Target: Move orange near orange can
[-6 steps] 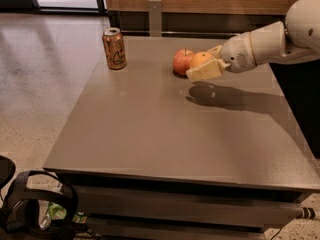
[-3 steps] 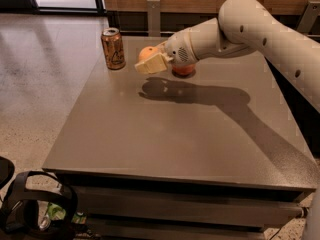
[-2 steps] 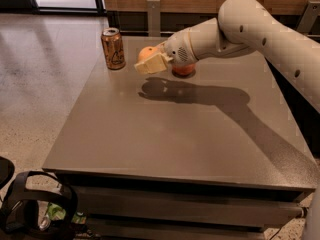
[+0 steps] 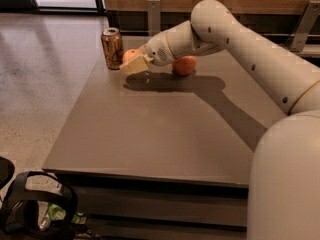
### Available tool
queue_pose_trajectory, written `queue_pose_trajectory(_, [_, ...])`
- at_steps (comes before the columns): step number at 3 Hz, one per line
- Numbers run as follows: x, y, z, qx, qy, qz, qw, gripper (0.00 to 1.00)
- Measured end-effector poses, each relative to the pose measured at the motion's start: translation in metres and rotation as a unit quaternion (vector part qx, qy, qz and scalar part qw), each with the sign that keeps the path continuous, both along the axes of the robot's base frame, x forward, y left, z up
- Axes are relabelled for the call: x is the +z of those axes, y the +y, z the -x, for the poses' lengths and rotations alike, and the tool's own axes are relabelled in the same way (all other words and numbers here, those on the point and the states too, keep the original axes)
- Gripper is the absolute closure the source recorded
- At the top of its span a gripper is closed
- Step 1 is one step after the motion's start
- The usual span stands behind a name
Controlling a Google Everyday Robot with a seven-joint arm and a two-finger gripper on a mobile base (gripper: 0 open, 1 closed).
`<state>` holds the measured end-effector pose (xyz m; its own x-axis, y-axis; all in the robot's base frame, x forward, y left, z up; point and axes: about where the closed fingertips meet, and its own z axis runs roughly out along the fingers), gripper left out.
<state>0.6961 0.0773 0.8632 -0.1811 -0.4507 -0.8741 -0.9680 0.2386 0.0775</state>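
One gripper point(image 4: 130, 64) holding orange point(image 4: 129, 54), beside orange can point(image 4: 112, 48)

Gripper point(image 4: 131, 65), clasping the orange point(image 4: 129, 55), hangs just right of the can point(image 4: 112, 48) — only a thin gap between them. Apple point(image 4: 185, 65) sits tucked under the arm point(image 4: 240, 39), which bars the right side — the surface's point(image 4: 150, 134) near half lies open.

At upper left, the smooth cream plastic gripper point(image 4: 131, 64) clasps the round matt orange point(image 4: 130, 54) beside the glossy copper-orange metal can point(image 4: 112, 48), above the smooth, faintly sheened grey-brown tabletop point(image 4: 150, 134).
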Motion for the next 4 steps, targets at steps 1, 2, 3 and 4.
queue_pose_trajectory(1, [-0.0134,0.0204,-0.0107,0.012,0.004,-0.003,0.9999,1.00])
queue_pose_trajectory(2, [-0.0146,0.0232,-0.0097,0.014,0.005,-0.003,0.9999,0.82])
queue_pose_trajectory(3, [-0.0161,0.0267,-0.0090,0.017,0.006,-0.003,0.9998,0.57])
queue_pose_trajectory(4, [-0.0174,0.0292,-0.0083,0.019,0.008,-0.003,0.9998,0.36])
